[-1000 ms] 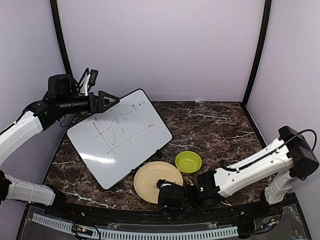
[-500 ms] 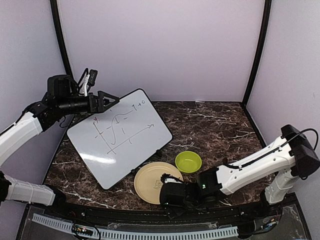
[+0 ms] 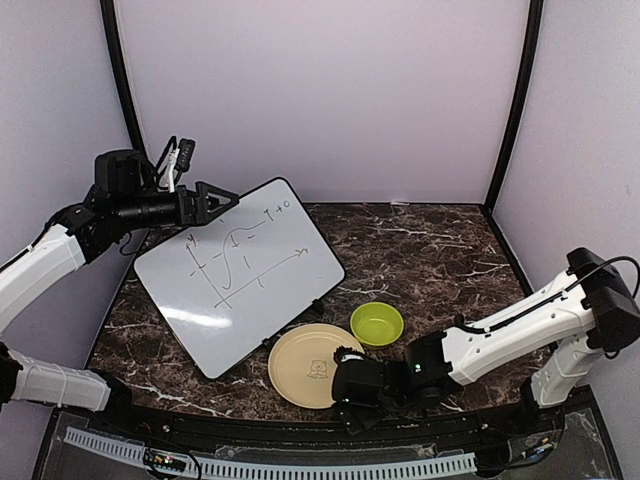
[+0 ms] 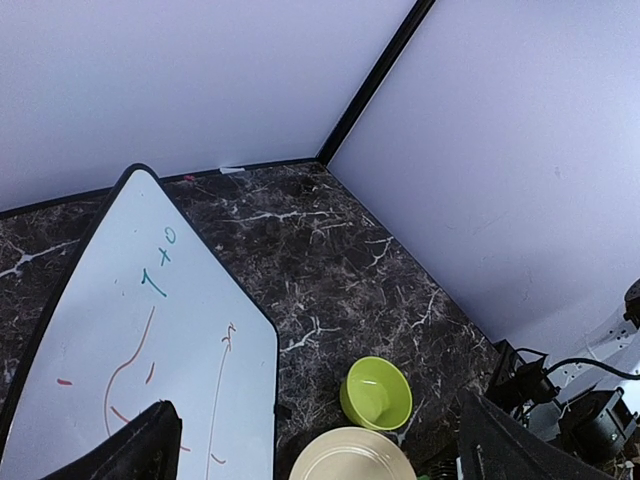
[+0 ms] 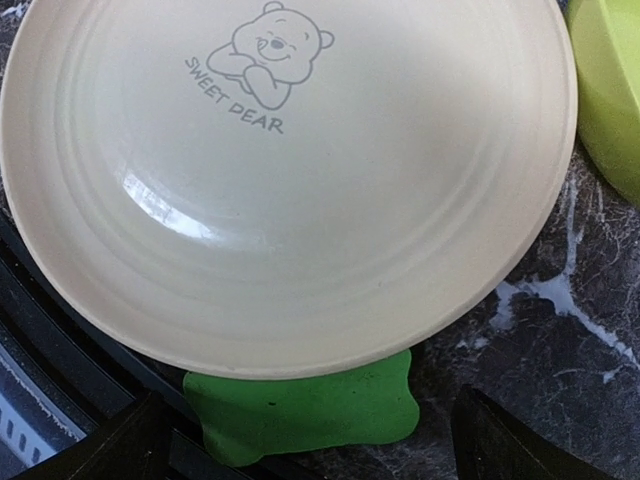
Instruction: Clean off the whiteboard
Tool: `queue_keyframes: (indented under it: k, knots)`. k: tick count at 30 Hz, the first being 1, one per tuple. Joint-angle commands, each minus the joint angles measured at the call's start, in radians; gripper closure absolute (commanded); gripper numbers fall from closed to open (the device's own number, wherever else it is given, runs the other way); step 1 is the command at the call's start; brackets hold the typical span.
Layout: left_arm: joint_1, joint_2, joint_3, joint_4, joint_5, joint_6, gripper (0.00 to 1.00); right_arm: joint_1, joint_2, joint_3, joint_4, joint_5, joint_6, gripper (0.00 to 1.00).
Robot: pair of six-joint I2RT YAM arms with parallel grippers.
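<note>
The whiteboard [image 3: 240, 275] is white, thin black rim, with red and teal marker lines. The plate [image 5: 300, 200] is beige with a grey cartoon bear, the bowl [image 3: 377, 323] lime green, the tabletop [image 3: 430, 250] dark marble veined in white

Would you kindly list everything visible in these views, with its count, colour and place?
whiteboard: one, white with a black rim and marker graph, left side of table
plate: one, beige with bear print, near edge, middle
bowl: one, lime green, just right of plate
flat soft piece: one, green, showing from under plate's near rim
table: one, dark marble
left claw: one, black, open, over whiteboard's far-left edge
right claw: one, black, open, at plate's near-right rim
</note>
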Motion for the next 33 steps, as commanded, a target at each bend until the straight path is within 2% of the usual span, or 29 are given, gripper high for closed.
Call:
queue_keyframes:
  k: [1, 11, 20, 27, 31, 33]
  knots:
    - [0.005, -0.022, -0.008, 0.028, 0.019, 0.002, 0.01, -0.006, 0.047, 0.015, -0.016, 0.007, 0.007, 0.01]
    - [0.005, -0.017, -0.014, 0.049, 0.028, -0.004, 0.01, -0.12, -0.102, -0.109, -0.107, 0.077, 0.072, 0.01]
    - [0.005, -0.009, -0.011, 0.051, 0.026, 0.004, 0.01, -0.286, -0.275, -0.251, -0.095, 0.025, 0.061, 0.01]
    - [0.006, 0.001, -0.013, 0.071, 0.041, -0.006, 0.01, -0.322, -0.346, -0.159, -0.088, -0.018, -0.161, 0.01]
    - [0.006, -0.006, -0.021, 0.082, 0.043, -0.009, 0.01, -0.328, -0.317, -0.12, -0.233, 0.015, -0.137, 0.01]
    - [0.006, -0.011, -0.025, 0.085, 0.044, -0.009, 0.01, -0.326, -0.313, -0.118, -0.258, -0.025, -0.137, 0.01]
